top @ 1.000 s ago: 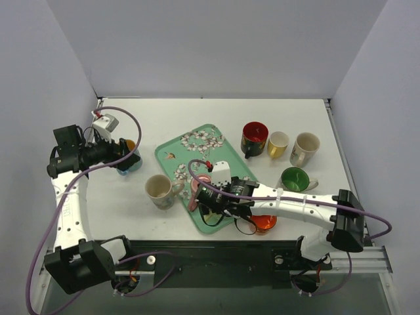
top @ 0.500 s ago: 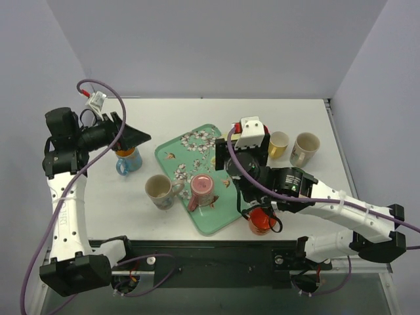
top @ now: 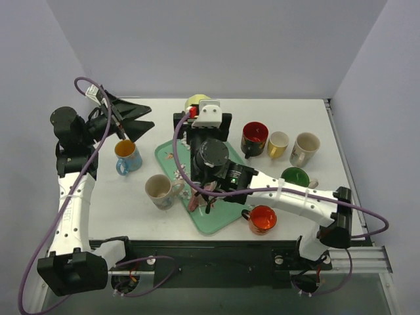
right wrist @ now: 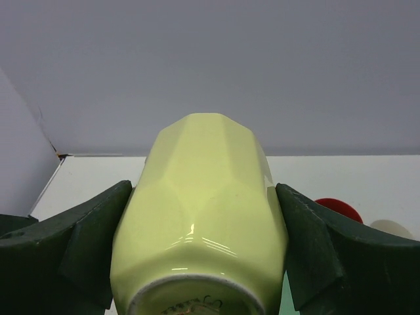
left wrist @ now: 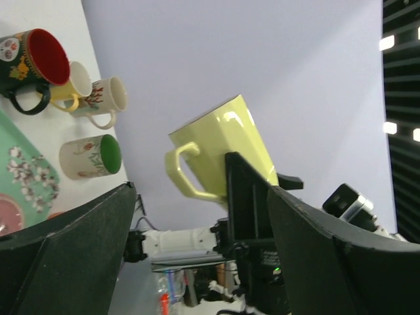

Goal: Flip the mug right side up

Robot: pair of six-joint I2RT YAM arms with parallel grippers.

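Presently, item in hand: pale yellow faceted mug (right wrist: pixel 203 197), carried in the air over the far side of the table (top: pixel 308 111), beyond the far corner of the floral green tray (top: pixel 172 157).

- Holder: right gripper (top: pixel 202 119), jaws pinching the mug across its body, one finger on each flank. The mug's base faces the wrist camera.
- Attitude: tilted, handle to one side in the left wrist view. Its mouth end stands clear of the finger there, and the mug plainly sits well off upright.
- Left gripper (top: pixel 134 118): spread wide, holding nothing, raised above the left part of the table beside the blue mug (top: pixel 126 156).
- Neighbours: dark red-lined mug (top: pixel 254 136), small yellow mug (top: pixel 278 143), cream mug (top: pixel 304 148), all standing well to the right.

Handling note, as judgement: the step is the handover to the left gripper.
- The pinch should hold firm until the left gripper has closed on the mug.
- The later descent wants a bare patch of table, away from the tray rim and the row of mugs.
- The base should meet the surface flat before the left jaws part.
- A set-down while tilted risks a topple.
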